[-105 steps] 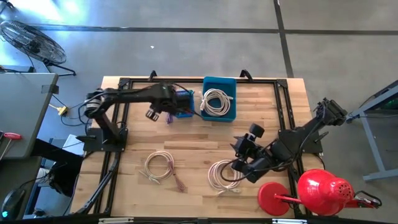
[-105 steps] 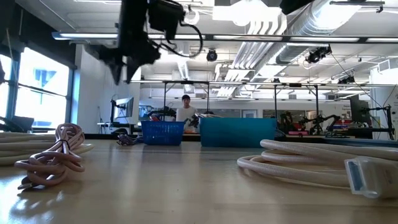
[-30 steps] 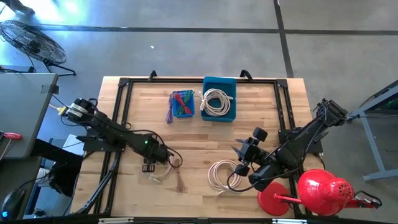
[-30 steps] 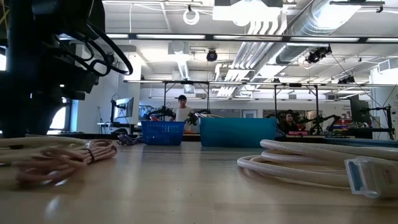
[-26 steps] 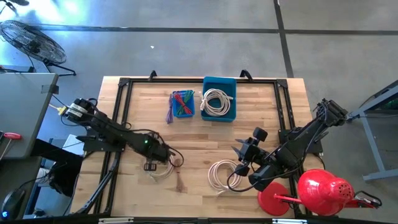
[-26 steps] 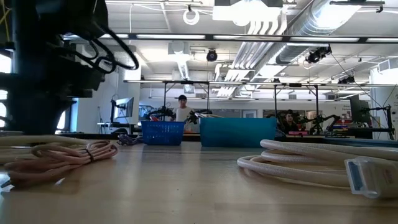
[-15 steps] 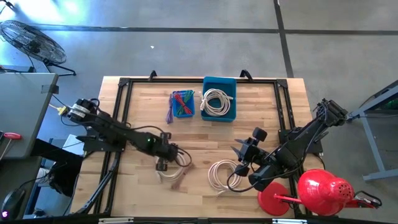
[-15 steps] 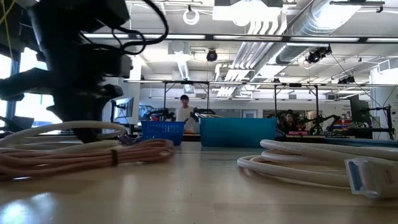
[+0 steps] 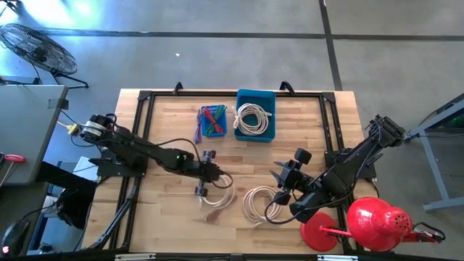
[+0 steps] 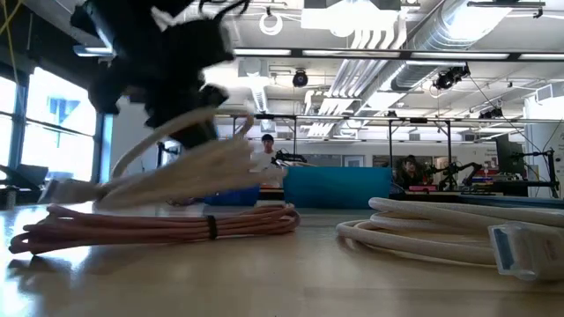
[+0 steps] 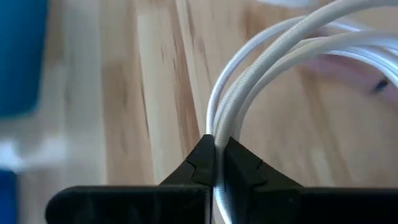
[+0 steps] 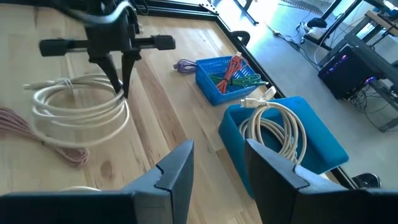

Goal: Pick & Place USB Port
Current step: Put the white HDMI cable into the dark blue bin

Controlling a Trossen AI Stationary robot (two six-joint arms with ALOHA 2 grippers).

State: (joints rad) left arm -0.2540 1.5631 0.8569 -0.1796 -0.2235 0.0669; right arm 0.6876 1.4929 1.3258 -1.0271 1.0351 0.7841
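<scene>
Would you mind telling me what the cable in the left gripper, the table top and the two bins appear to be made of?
White cable: seemingly braided sheathing, matte; a fine woven texture shows where the left gripper pinches it.
Table top: light wood, smooth, with visible grain and plank seams.
Solid blue bin: probably plastic, with plain smooth walls.
Blue mesh basket: likely moulded plastic, with lattice sides.

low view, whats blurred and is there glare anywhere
Low view: the dark left hand and the white coiled cable it lifts are motion-smeared; bright windows wash out the left edge. Left wrist view: the blue bin is out of focus. High view: pale glare on the grey floor at upper left.
</scene>
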